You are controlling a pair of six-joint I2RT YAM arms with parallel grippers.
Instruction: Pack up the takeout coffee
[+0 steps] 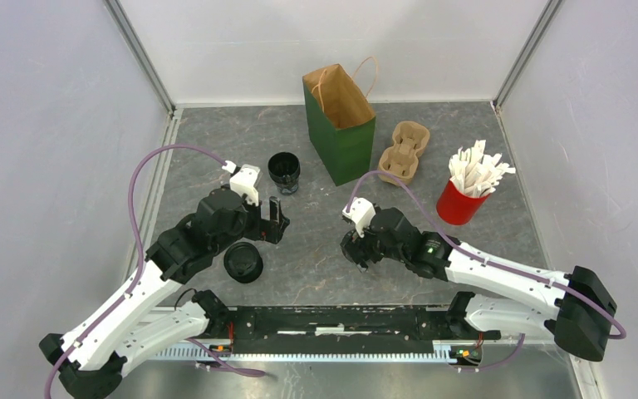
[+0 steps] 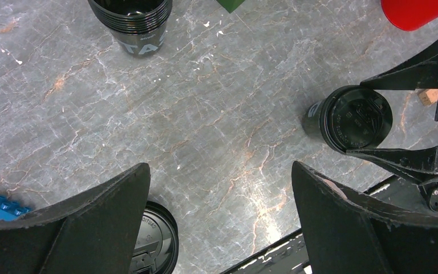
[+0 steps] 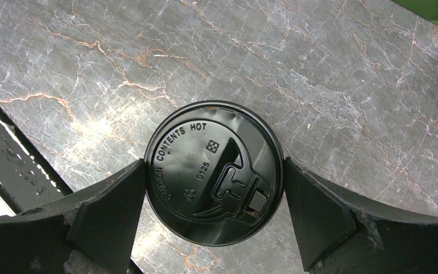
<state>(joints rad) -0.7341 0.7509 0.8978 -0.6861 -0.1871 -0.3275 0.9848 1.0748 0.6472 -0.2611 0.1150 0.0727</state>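
A takeout coffee [image 3: 214, 171], a black cup with a lid marked "CAUTION CONTENTS HOT", stands on the grey marble table. My right gripper [image 3: 214, 191] is closing on it, one finger at each side of the lid. The left wrist view shows this same cup [image 2: 351, 117] between those fingers. A stack of black lids [image 1: 242, 262] stands near the front left, just below my left gripper [image 1: 276, 218]. That gripper [image 2: 219, 220] hangs open over bare table, with the stack of lids partly hidden behind its left finger.
A stack of open black cups [image 1: 283, 170] stands behind the left gripper. The green paper bag [image 1: 341, 125] stands open at the back centre. To its right are the tan pulp carrier [image 1: 404, 151] and a red cup of white packets [image 1: 463, 199].
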